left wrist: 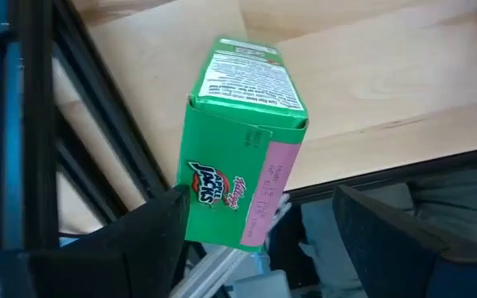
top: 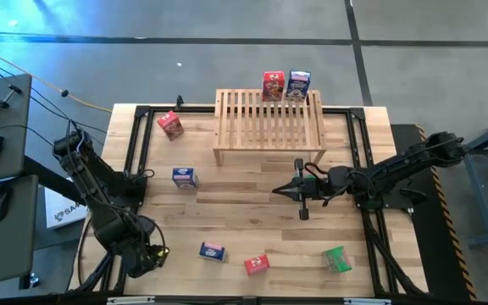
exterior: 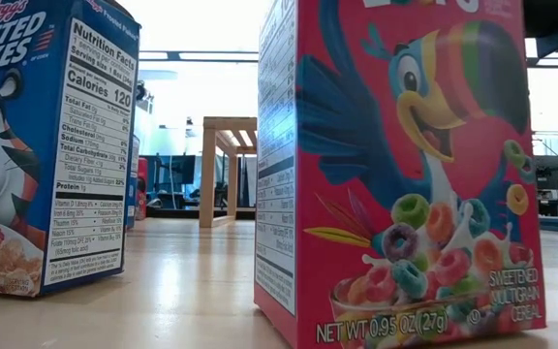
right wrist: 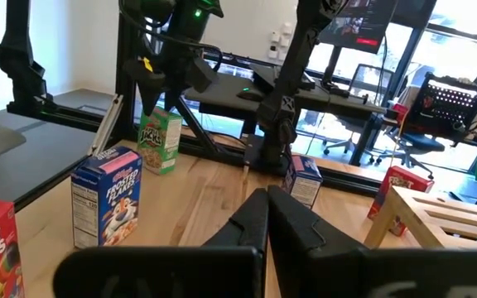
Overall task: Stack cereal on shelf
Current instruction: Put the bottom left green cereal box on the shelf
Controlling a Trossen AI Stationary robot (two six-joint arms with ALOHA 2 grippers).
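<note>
My left gripper [top: 151, 252] is at the table's near left corner, pointing down over a green Apple Jacks box [left wrist: 238, 141], which also shows in the right wrist view [right wrist: 161, 139]. Its jaws stand open just above the box's upper end. My right gripper [top: 283, 193] is shut and empty, level above the table's middle, in front of the light-wood shelf [top: 269, 127]. A red box [top: 273, 85] and a blue box [top: 299, 85] stand at the shelf's far edge. My left gripper has neither finger [left wrist: 151, 232] against the green box yet; both are just above its upper end. The fingers come from above. In the right wrist view the box's lower end rests on the table.
Loose boxes lie on the table: red [top: 170, 125] at the far left, blue [top: 185, 177] left of middle, blue [top: 213, 252] and red [top: 257, 264] near the front edge, green [top: 337, 259] at the near right. A black frame [top: 138, 144] rims the table.
</note>
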